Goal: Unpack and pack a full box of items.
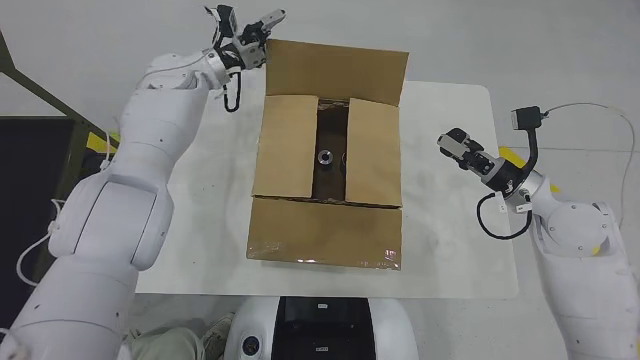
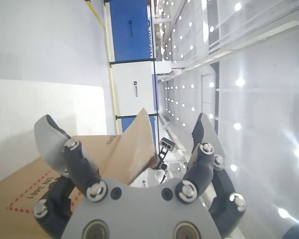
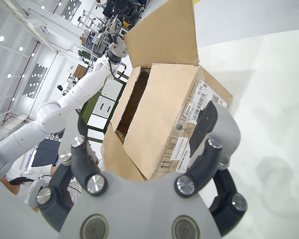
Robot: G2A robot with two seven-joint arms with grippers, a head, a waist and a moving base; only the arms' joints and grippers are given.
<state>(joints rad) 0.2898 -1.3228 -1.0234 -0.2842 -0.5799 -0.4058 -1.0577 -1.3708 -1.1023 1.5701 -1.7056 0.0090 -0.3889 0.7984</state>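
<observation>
A brown cardboard box (image 1: 285, 145) stands in the middle of the white table (image 1: 450, 250). Its back flap (image 1: 335, 68) stands up, its front flap lies folded outward, and the two side flaps half cover the opening. Through the gap I see a dark interior with a round item (image 1: 325, 156). My left gripper (image 1: 250, 35) is open at the back left corner of the raised flap; the flap's corner (image 2: 139, 135) lies between its spread fingers (image 2: 49, 135). My right gripper (image 1: 455, 145) is open and empty, off the box's right side, facing the box (image 3: 159, 115).
Bare table surface lies to the right and left of the box. A dark unit with a green frame (image 1: 30, 180) stands beside the table on the left. Grey floor surrounds the table.
</observation>
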